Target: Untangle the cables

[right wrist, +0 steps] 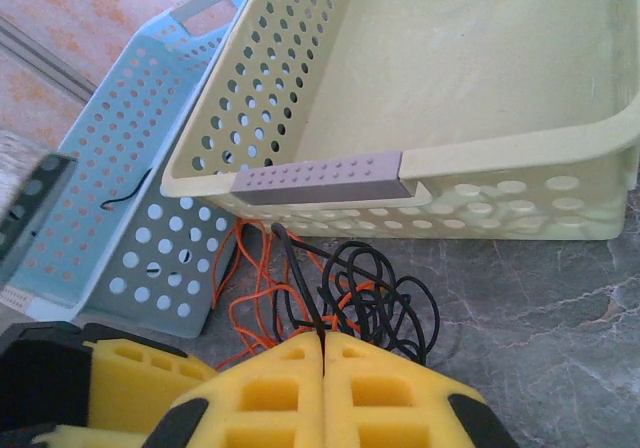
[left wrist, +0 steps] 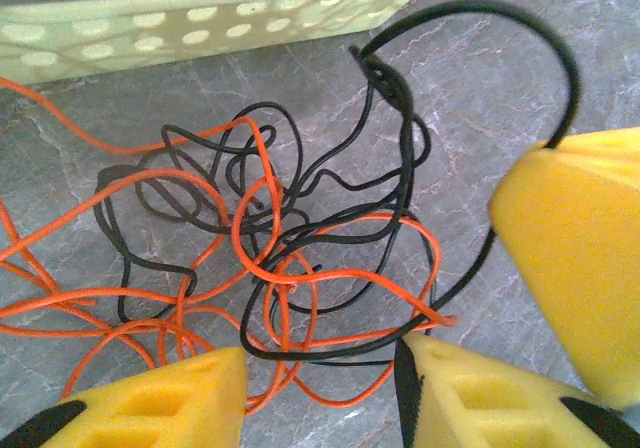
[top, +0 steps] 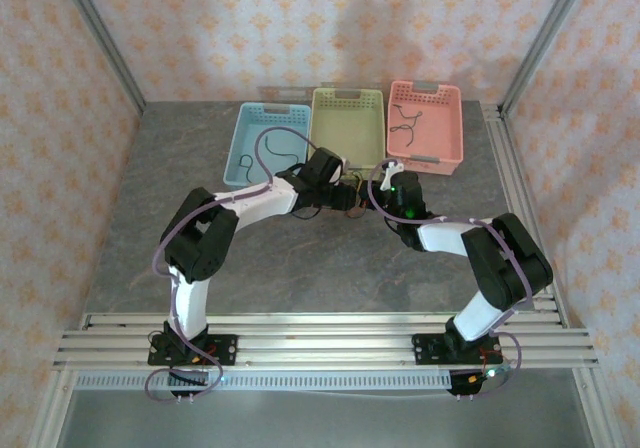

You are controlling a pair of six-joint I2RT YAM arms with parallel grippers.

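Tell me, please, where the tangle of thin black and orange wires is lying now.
In the top view the wire tangle lies mid-table on the grey tabletop, just in front of the pale green perforated plastic basket.

A grey marbled counter [top: 300,268] sat enclosed by walls [top: 300,28] papered pale pink with an orange floral print. Aluminium posts [top: 100,40] framed the corners, and ribbed aluminium rails [top: 330,333] crossed the near edge.
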